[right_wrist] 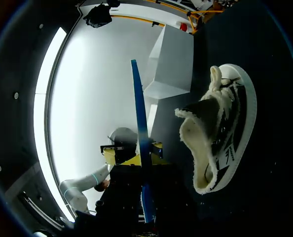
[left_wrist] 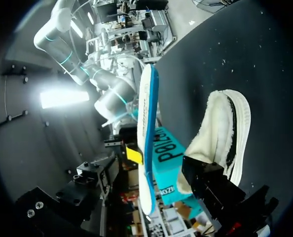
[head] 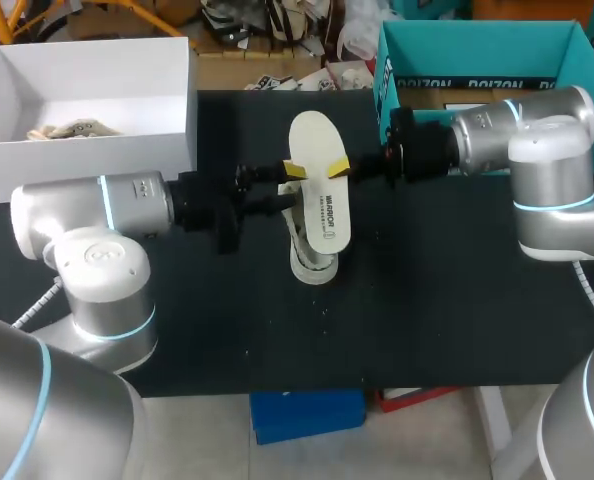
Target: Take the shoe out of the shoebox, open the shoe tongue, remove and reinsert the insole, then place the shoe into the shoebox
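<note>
head view: the white insole hangs flat above the shoe on the black table. the right gripper pinches its edge, and the left gripper is spread wide beside the shoe.
left wrist view: one finger hangs in front of the shoe's fleecy collar.
right wrist view: yellow tips clamp the insole, edge-on beside the shoe.

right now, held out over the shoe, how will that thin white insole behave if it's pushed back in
The thin white foam insole, blue underneath, lies straight though pinched only mid-length by the right gripper, so probably springy, not floppy. It looks light; pushed end-on it may buckle.
</note>
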You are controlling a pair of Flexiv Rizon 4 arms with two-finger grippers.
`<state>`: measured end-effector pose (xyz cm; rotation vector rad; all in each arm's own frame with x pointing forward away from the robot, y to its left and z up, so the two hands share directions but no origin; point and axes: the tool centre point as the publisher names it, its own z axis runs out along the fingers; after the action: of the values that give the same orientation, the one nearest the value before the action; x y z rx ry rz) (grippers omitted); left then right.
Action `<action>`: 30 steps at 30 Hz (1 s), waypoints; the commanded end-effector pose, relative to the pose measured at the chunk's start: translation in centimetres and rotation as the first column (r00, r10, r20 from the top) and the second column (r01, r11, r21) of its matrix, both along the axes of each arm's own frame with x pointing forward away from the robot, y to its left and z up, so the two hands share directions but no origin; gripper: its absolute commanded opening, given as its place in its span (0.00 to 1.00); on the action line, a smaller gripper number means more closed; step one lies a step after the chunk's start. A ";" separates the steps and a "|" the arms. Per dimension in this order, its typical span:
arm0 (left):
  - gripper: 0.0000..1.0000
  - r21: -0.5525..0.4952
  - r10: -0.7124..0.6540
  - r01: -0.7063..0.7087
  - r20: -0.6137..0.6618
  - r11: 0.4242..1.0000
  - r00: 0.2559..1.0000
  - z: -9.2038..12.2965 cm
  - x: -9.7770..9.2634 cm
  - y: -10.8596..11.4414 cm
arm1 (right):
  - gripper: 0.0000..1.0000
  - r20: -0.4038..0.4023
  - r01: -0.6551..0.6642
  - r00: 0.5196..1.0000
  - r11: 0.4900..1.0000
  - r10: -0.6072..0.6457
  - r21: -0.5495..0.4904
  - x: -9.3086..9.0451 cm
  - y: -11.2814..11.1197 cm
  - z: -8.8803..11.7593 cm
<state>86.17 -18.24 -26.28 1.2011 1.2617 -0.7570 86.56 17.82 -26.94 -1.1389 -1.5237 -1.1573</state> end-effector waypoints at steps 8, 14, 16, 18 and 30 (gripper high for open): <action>0.39 0.011 -0.011 0.011 -0.006 1.000 1.000 -0.8 2.2 -2.4 | 0.00 -0.001 -0.001 1.000 1.000 0.001 -0.001 0.1 0.1 -0.1; 0.33 0.005 -0.018 0.018 -0.007 1.000 1.000 -0.9 2.4 -2.9 | 0.00 -0.001 -0.001 1.000 1.000 0.001 -0.001 0.1 0.1 -0.1; 0.34 0.003 -0.018 0.018 -0.007 1.000 1.000 -0.8 2.4 -3.0 | 0.00 -0.001 -0.001 1.000 1.000 0.001 -0.001 0.1 0.1 -0.1; 0.33 0.000 -0.018 0.018 -0.006 1.000 1.000 -0.8 2.5 -3.1 | 0.00 -0.001 -0.001 1.000 1.000 0.001 -0.001 0.1 0.1 -0.1; 0.17 -0.009 -0.028 0.028 0.000 1.000 1.000 -0.4 2.7 -3.7 | 0.00 -0.001 -0.001 1.000 1.000 0.001 -0.001 0.1 0.1 -0.1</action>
<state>88.73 -21.60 -26.56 1.2146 1.2419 -0.7888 86.58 17.78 -26.99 -1.1399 -1.5238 -1.1570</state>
